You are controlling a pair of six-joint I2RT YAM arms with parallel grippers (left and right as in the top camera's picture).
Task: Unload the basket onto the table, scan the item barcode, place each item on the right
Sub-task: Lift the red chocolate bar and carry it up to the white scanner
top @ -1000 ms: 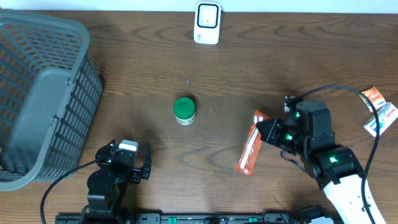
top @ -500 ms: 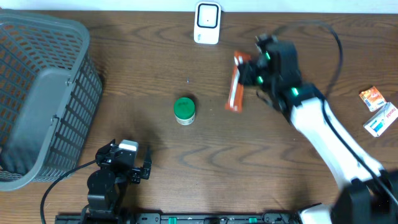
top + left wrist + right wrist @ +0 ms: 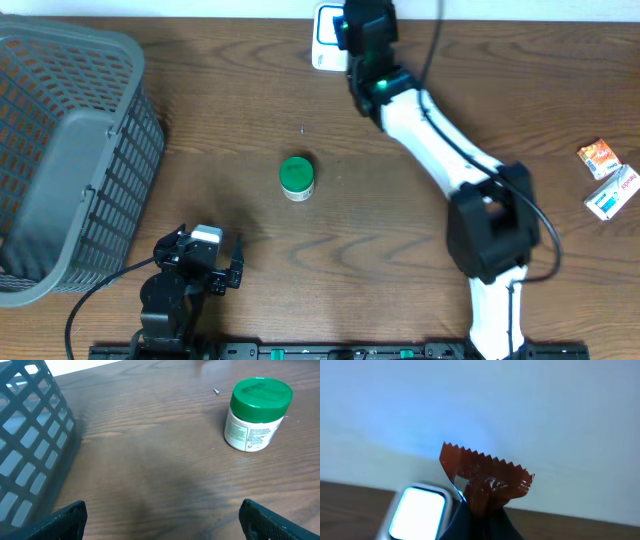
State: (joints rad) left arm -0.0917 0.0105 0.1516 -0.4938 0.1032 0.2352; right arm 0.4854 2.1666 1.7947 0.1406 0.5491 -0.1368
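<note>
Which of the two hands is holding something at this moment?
The right hand, up by the white scanner, is shut on an orange-brown packet with a zigzag edge. The left hand is open and empty near the grey basket.

In the right wrist view, the lower frame edge cuts off the scanner (image 3: 417,512); the packet (image 3: 485,475) beside it is sharp. Overhead, the right arm (image 3: 430,130) covers the scanner's right side and the packet.

Overhead: fixed high, looks straight down on whole table (image 3: 250,120).
Left wrist: low, near the tabletop, faces ahead of left claw (image 3: 162,522); shares jar (image 3: 257,412) ahead-right and basket (image 3: 30,435) ahead-left with overhead.
Right wrist: faces wall (image 3: 545,410) past right claw (image 3: 480,527); sachet (image 3: 485,477) close above, scanner (image 3: 417,512) just left, shared with overhead.
</note>
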